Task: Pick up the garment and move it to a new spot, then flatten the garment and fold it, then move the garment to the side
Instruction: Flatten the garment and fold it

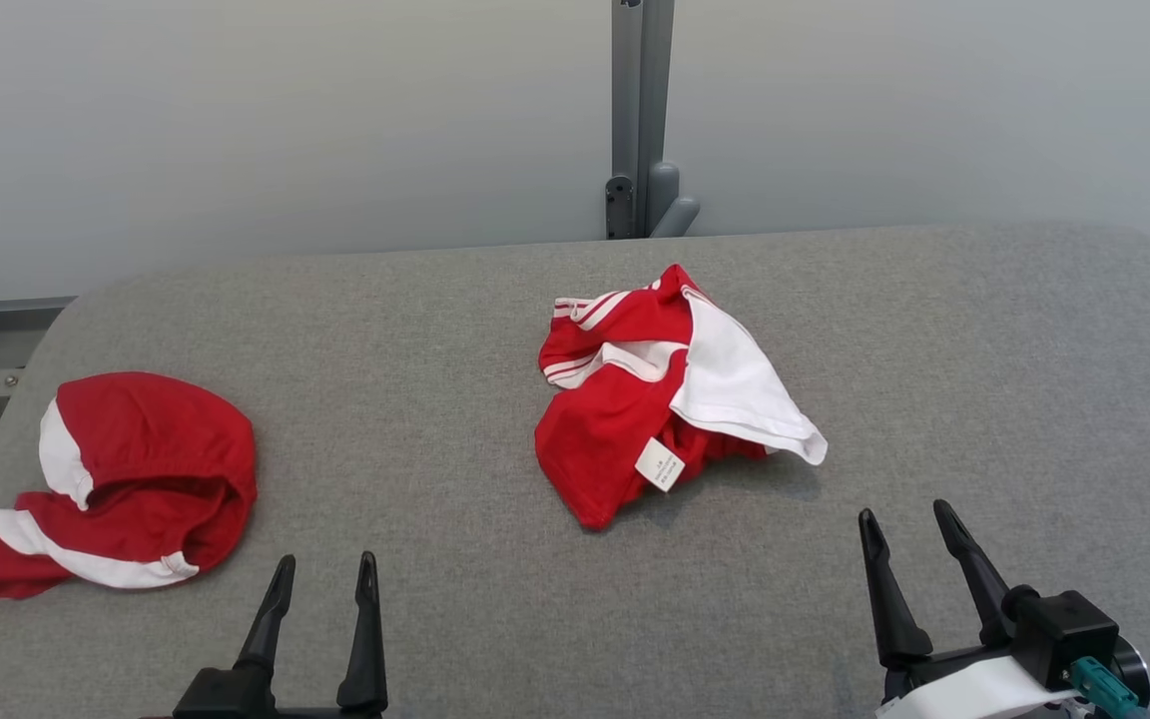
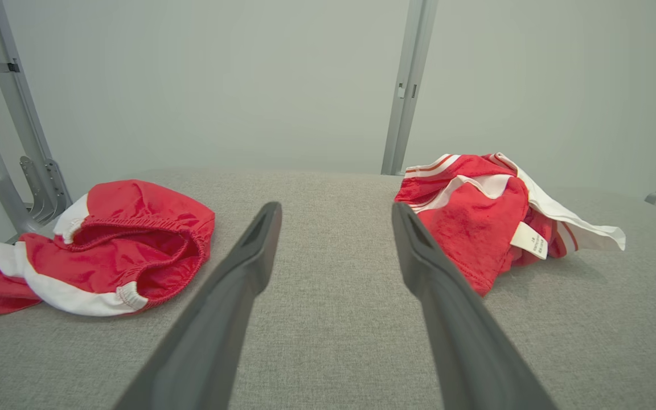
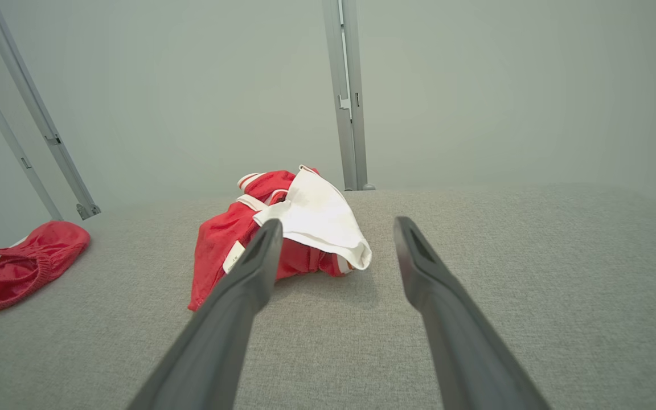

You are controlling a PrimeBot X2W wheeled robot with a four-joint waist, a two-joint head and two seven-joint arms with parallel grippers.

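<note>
1. the heap of clothes (image 1: 635, 399) is red and white. it lies all crumpled near the middle of the grey table (image 1: 435, 330).
2. i think this is the one to pick up, because the right claw points toward it.
3. the other heap (image 1: 126, 479) looks much the same. it lies well apart, by the left edge of the table.
4. the left claw (image 1: 326, 559) has its two fingers spread apart and holds nothing. it is up in the air by the near edge, well apart from the heap of clothes.
5. the right claw (image 1: 904, 510) is also spread apart and empty. it is near the heap of clothes, on its right side, but not touching it.
6. the cloth looks soft, thin and light. i think it will flop and hang down when lifted, and it will not break.
7. it looks a bit smooth, so it may slip out of a weak pinch.
8. the white flap (image 1: 735, 389) sticks out to the right. its edge seems to lift a little off the table, with a shadow under it.
9. that edge looks like a good place for the right claw to pinch, since a finger could slide under it.
10. the little white tag (image 1: 660, 464) is too small to hold by.
11. a pinch on just one thin layer may leave the rest dragging, so it seems best to grab a thick bunch.
</note>
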